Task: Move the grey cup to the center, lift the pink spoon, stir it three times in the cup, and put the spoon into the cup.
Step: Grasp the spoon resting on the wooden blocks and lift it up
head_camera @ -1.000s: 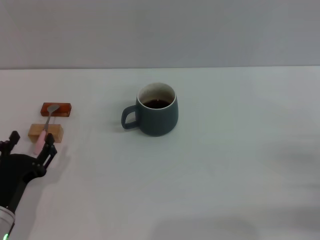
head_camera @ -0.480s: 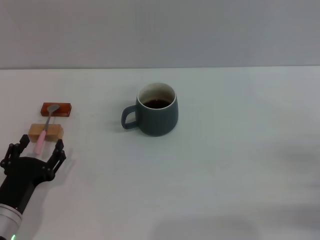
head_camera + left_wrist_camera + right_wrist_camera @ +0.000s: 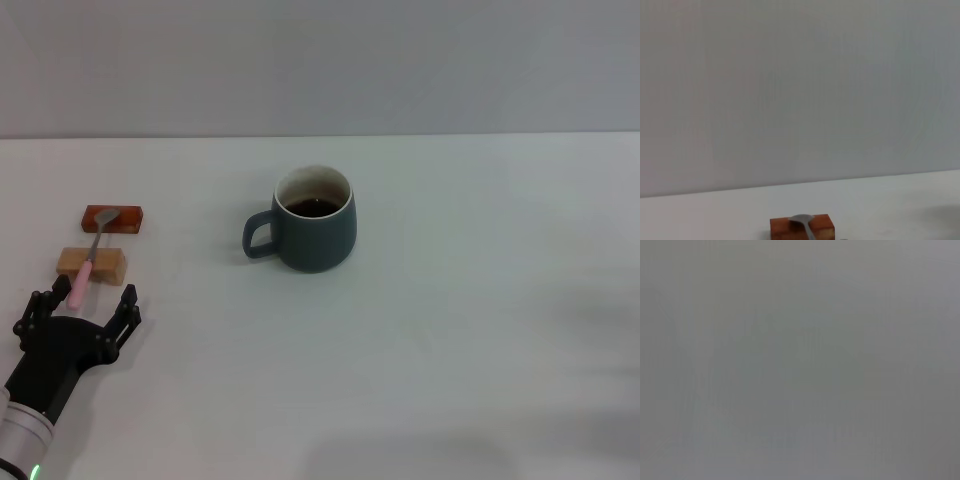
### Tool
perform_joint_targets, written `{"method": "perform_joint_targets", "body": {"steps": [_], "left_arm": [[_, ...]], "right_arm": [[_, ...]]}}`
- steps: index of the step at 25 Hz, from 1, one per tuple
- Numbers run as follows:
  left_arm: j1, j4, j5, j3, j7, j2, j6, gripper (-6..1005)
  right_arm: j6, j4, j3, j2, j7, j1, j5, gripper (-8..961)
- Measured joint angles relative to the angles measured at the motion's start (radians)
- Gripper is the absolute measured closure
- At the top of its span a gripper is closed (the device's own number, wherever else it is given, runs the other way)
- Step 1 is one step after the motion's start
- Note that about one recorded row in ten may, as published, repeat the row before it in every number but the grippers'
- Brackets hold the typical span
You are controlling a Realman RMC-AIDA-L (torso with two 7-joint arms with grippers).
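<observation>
- grey cup [image 3: 315, 232]: matt ceramic look, pale smooth inside
- pink spoon [image 3: 86, 264]: dull metal bowl, pink handle looks plastic
- two blocks [image 3: 111, 218] under it look like wood
- desk [image 3: 450, 340]: plain matt white
- left gripper [image 3: 78, 309]: matt black

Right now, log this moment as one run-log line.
cup: table centre, dark liquid inside | spoon: lying across two blocks, not lifted | left claw: open, just short of spoon handle, empty | right claw: out of view

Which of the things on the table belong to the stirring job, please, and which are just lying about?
Job:
grey cup, mid-table, dark liquid inside
pink spoon, resting across both blocks
left gripper, open, just short of the spoon's handle

Lying about:
red-brown block
tan block
</observation>
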Motion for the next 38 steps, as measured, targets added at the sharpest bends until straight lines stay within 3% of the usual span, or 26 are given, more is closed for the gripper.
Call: {"method": "perform_joint_targets", "body": {"steps": [38], "left_arm": [[-0.029, 0.0, -0.026, -0.03, -0.016, 0.001, -0.051, 178]], "right_arm": [[-0.001, 0.006, -0.007, 0.0, 0.0, -0.004, -0.003, 954]]}}
